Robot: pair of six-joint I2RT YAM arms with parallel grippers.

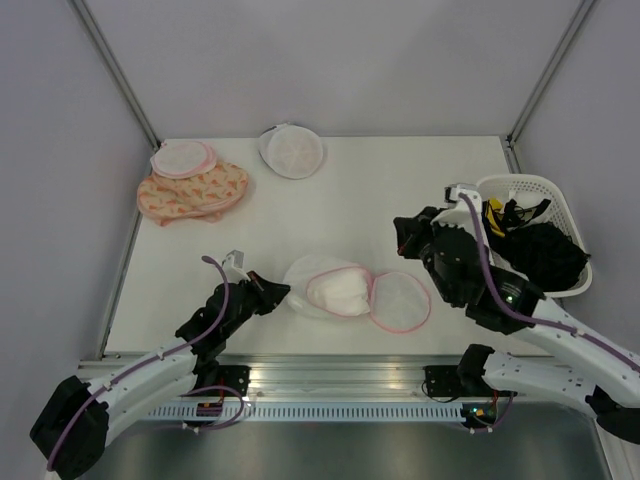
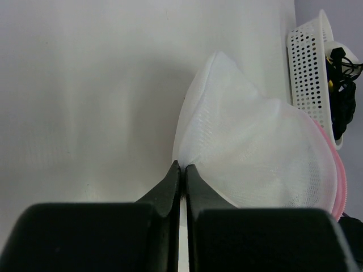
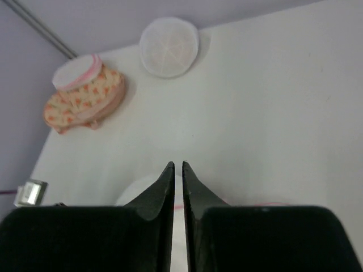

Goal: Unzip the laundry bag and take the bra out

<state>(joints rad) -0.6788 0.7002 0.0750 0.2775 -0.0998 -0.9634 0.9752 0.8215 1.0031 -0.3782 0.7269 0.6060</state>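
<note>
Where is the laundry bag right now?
The laundry bag lies open at the front centre of the table in the top view, its left edge pinched by the left gripper.

Your left arm (image 1: 165, 355) stretches low and forward from its base, angling inward with the wrist nearly level. Your left tool (image 2: 181, 168) is clamped tight, its fingertips pinching the mesh edge of the laundry bag (image 2: 255, 153). Your right arm (image 1: 545, 318) is folded with the elbow raised. Your right tool (image 3: 177, 168) is held aloft, pointing left and away, its fingers drawn together with only a sliver between them and nothing in it.
</note>
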